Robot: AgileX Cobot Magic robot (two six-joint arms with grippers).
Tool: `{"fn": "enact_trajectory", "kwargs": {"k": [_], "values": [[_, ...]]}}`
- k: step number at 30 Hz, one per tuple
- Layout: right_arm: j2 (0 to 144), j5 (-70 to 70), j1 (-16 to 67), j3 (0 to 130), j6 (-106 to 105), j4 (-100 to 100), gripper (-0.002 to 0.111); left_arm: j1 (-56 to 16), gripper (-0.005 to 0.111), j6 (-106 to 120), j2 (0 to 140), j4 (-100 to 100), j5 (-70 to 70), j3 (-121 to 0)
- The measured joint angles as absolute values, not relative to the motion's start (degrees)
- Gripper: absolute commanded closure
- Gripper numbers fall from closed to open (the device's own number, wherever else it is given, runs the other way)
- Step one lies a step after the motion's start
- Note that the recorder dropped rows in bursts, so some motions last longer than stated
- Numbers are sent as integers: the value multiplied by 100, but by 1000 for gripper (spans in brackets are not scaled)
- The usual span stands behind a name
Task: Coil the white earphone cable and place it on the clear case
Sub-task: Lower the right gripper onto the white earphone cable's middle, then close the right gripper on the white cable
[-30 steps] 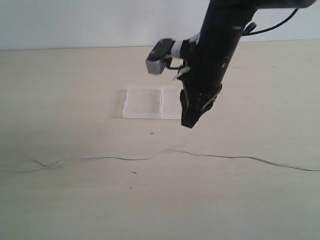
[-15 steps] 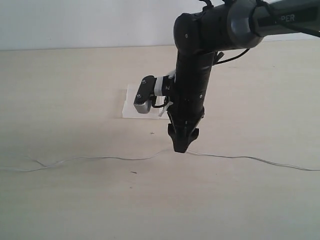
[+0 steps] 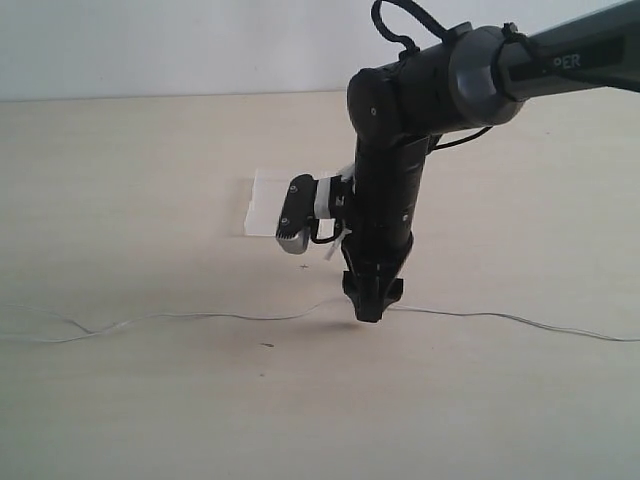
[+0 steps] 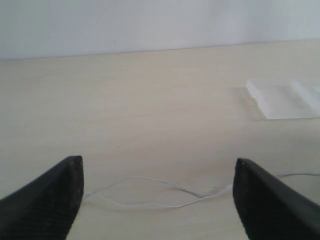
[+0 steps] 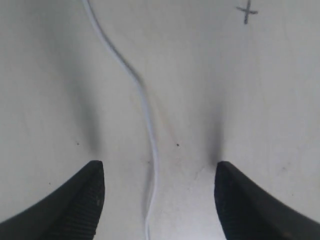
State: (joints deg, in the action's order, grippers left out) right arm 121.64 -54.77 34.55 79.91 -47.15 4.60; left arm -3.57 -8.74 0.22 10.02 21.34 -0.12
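Observation:
The white earphone cable lies stretched across the table from left to right edge. My right gripper points straight down over its middle, open, tips close to the table. In the right wrist view the cable runs between the open fingers of the right gripper, untouched. The clear case lies behind, partly hidden by the right arm. In the left wrist view my left gripper is open; two thin strands of the cable lie between its fingers, with the clear case further off.
The table is pale wood with a white wall behind. A small pencilled cross marks the surface near the right gripper, also seen as a cross. A dark speck lies in front of the cable.
The right arm has moved down to the cable's middle, its tips now close to the table. The cable has not moved.

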Motion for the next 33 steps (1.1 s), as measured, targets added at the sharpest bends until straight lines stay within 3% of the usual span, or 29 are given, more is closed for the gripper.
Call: {"fn": "enact_trajectory", "kwargs": {"k": [8,17,33], "values": [[12169,-5167,3455,7889,-4636,451,47,-478,29,-874,22,1002,2134,-12],[12169,-5071,3455,7834,-4484,438,56,-478,29,-874,22,1002,2134,-12],[12169,-5061,3455,7834,-4286,472,57,-478,29,-874,22,1002,2134,-12]]}}
